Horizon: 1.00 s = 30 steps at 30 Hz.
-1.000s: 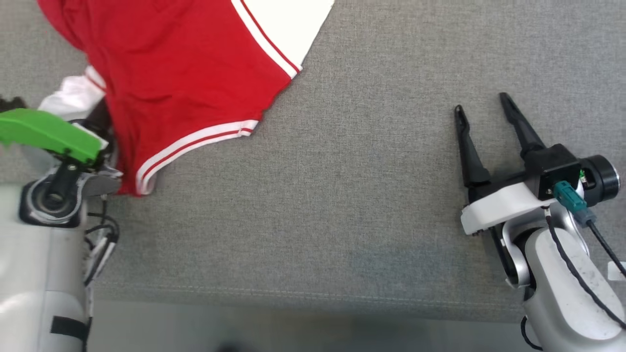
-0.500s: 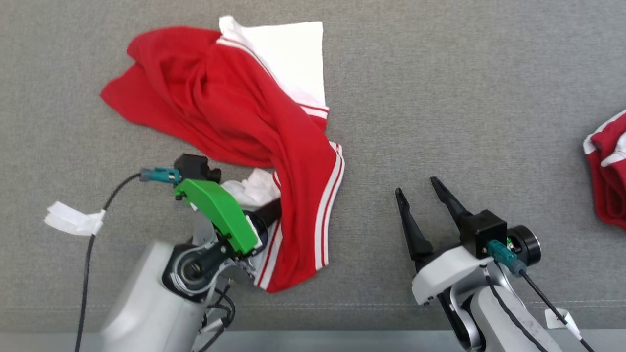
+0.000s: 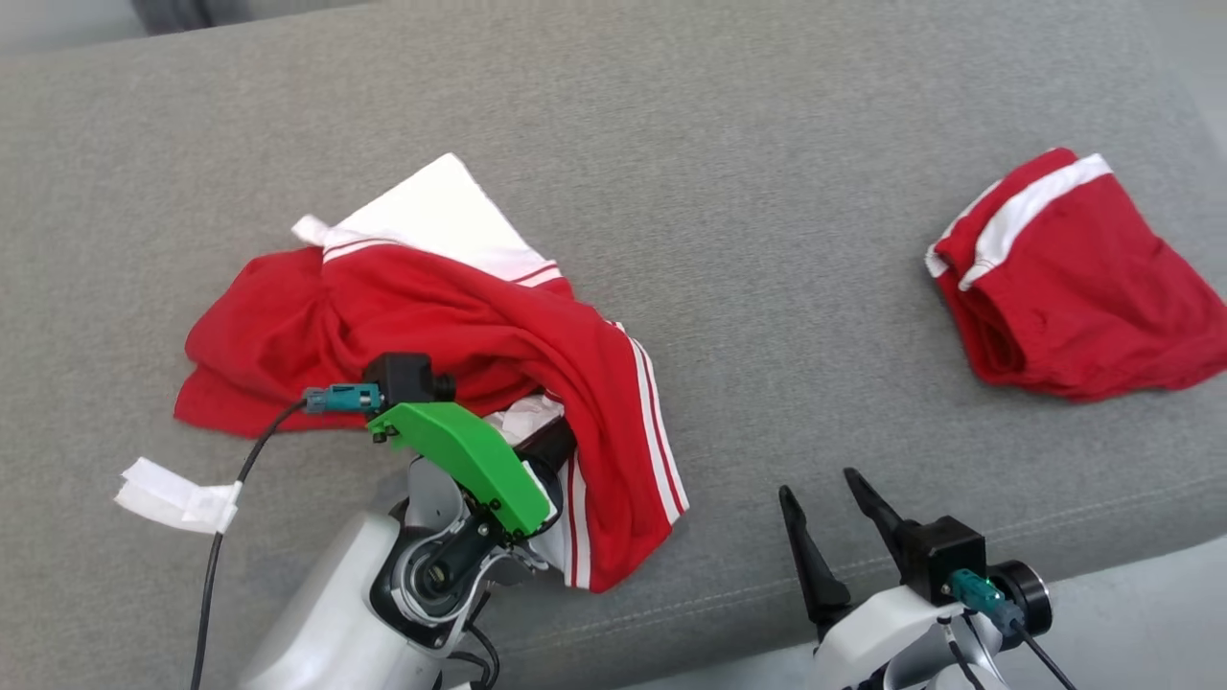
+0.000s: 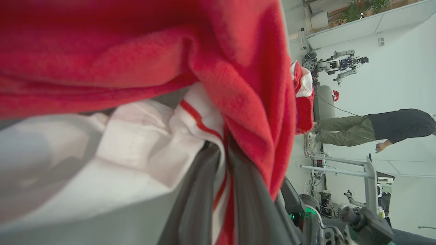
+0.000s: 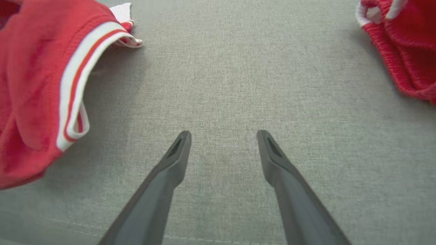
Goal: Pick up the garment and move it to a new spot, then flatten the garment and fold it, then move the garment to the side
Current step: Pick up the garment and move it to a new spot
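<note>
Grey sofa cushion (image 3: 767,192) was roomy. Left gripper (image 4: 220,149) was pinched shut on the red jersey (image 3: 460,316), bunched just ahead of it; right gripper (image 5: 223,136) gaped empty. I'd drag slowly, low.

Robotics lab.
A grey two-armed robot (image 4: 342,63) and a pale metal stand (image 4: 369,175) sit by a white wall (image 4: 408,51), left wrist view's right side.
</note>
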Tool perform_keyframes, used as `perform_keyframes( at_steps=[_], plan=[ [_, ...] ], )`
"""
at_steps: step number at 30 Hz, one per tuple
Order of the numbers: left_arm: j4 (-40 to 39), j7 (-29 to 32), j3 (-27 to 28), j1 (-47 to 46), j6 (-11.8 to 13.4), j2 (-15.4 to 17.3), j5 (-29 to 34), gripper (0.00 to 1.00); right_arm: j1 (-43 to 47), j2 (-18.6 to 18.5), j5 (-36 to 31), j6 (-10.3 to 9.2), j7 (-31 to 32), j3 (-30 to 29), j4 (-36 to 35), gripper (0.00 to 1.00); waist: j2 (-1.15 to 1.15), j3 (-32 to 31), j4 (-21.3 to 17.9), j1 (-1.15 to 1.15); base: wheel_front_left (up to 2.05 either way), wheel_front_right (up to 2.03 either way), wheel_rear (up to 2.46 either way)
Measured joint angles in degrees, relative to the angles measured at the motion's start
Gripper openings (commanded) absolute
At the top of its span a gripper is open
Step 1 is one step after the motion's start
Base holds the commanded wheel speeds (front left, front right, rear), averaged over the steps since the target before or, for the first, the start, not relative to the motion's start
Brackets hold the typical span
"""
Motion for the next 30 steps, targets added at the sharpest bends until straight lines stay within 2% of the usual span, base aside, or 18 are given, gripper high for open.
perform_keyframes(
  at_steps=[4, 8, 9, 11, 12, 13, 14, 15, 16, 25, 30],
  plan=[
    [-0.2, -3.4, -0.6, 0.0, 1.8, 0.1, -1.4, 0.0, 0.0, 0.3, 0.0, 0.45, -0.1, 1.0, 0.2, 1.0, 0.0, -0.5, -2.6, 0.0, 0.0, 0.0, 0.0],
    [0.1, -6.7, -3.9, -0.1, 3.9, 0.1, -1.9, 0.0, 0.0, 0.3, 0.5, 0.49, -0.5, 1.2, 0.1, 1.0, 0.0, -1.0, -5.5, 0.0, 0.0, 0.0, 0.0],
    [0.2, -7.8, -4.2, -0.2, 4.2, 0.1, -1.9, 0.16, 0.0, 0.3, 0.5, 0.51, -0.5, 1.4, 0.1, 1.0, 0.0, -1.0, -6.1, 0.0, 0.0, 0.0, 0.0],
    [0.4, -9.7, -4.6, -0.3, 4.8, 0.1, -2.0, 0.1, 0.0, 0.3, 0.5, 1.01, -0.6, 2.1, 0.1, 1.0, 0.0, -1.2, -7.0, 0.0, 0.0, 0.0, 0.0],
    [0.7, -10.5, -4.8, -0.3, 5.0, 0.1, -2.1, 0.11, 0.0, 0.3, 0.5, 1.1, -0.6, 2.5, 0.1, 1.0, 0.0, -1.2, -7.3, 0.0, 0.0, 0.0, 0.0],
    [1.1, -11.5, -5.1, -0.3, 5.1, 0.1, -2.1, 0.23, 0.0, 0.4, 0.5, 1.36, -0.6, 2.8, 0.1, 1.0, 0.0, -1.3, -7.5, 0.0, 0.0, 0.0, 0.0],
    [1.7, -12.2, -5.6, -0.4, 5.2, 0.1, -2.0, 0.47, 0.0, 0.4, 0.5, 1.49, -0.6, 3.0, 0.2, 1.0, 0.0, -1.3, -7.6, 0.0, 0.0, 0.0, 0.0],
    [2.2, -12.6, -6.2, -0.4, 5.2, 0.1, -1.9, 0.83, 0.0, 0.4, 0.5, 1.49, -0.7, 3.1, 0.3, 1.0, 0.0, -1.4, -7.6, 0.0, 0.0, 0.0, 0.0],
    [2.6, -13.1, -6.9, -0.4, 5.2, 0.1, -2.0, 1.0, 0.0, 0.4, 0.5, 1.49, -1.0, 3.3, 0.5, 1.0, 0.0, -1.5, -7.5, 0.0, 0.0, 0.0, 0.0],
    [4.2, -15.4, -10.9, -0.4, 5.7, 0.1, -1.6, 1.0, 0.4, 0.5, 1.5, 2.01, -1.1, 4.3, 1.5, 1.0, 0.0, -3.2, -5.6, 0.0, 0.0, 0.0, 0.0],
    [3.8, -16.1, -12.2, 1.1, 5.9, 0.1, -3.4, 1.0, 0.7, 0.6, 2.6, 2.03, -1.1, 4.8, 2.1, 1.0, 0.0, -4.3, -4.1, 0.0, 0.0, 0.0, 0.0]
  ],
)
